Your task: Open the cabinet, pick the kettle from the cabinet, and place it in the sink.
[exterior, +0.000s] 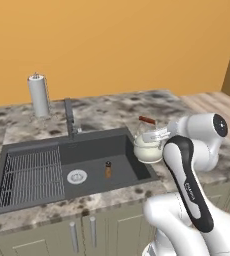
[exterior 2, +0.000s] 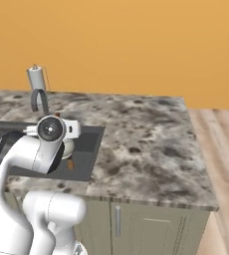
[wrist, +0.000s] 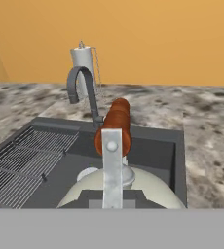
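1. The speckled grey-brown marble counter (exterior: 137, 107) runs wide under the orange wall — it wraps the basin on all sides.
2. Set into it is the dark grey rectangular sink (exterior: 112, 150), with a ribbed wire rack section (exterior: 29, 175) on its left half and a round drain on the floor of its right half.
3. The white paper-towel roll on a wire stand (exterior: 38, 95) sits upright at the back of the counter, the slim dark faucet (exterior: 69, 117) just right of it.
4. The small round cream-white kettle (exterior: 148, 148) hangs over the sink's right edge, not touching the bottom.
5. The two-finger gripper (exterior: 157, 135) is clamped on the reddish-brown wooden piece (wrist: 116, 124) of the kettle's handle.
6. A tiny brown bottle (exterior: 107, 170) stands on the basin floor, near the drain.
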You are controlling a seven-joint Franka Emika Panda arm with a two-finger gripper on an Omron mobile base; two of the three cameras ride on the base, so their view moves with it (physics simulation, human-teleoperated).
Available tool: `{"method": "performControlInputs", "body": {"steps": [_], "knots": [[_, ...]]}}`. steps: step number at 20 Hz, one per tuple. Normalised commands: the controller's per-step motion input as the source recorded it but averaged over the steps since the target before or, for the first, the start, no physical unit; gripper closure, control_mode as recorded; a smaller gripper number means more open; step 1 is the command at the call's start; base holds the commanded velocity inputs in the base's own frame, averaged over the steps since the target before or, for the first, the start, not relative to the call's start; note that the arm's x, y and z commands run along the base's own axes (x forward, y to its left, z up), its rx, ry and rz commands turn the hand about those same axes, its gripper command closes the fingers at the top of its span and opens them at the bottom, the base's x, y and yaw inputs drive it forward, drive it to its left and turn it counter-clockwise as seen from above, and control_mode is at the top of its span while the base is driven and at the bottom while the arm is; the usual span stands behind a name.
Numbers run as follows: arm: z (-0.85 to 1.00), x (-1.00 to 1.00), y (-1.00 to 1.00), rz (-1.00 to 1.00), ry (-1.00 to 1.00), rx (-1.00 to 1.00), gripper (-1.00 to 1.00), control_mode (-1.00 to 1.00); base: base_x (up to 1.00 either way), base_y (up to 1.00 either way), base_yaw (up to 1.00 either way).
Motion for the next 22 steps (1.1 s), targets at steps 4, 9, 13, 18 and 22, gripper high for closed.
{"method": "performControlInputs", "body": {"steps": [4,9,13,18,22], "knots": [[0.0,0.0,0.0,0.0,0.0,0.0,1.0,1.0,0.45,-0.15,0.0],[0.0,0.0,0.0,0.0,0.0,0.0,1.0,1.0,0.44,-0.13,0.04],[0.0,0.0,0.0,0.0,0.0,0.0,1.0,1.0,0.49,-0.1,0.06],[0.0,0.0,0.0,0.0,0.0,0.0,1.0,1.0,0.51,-0.06,0.09],[0.0,0.0,0.0,0.0,0.0,0.0,1.0,1.0,0.47,-0.06,0.09]]}}
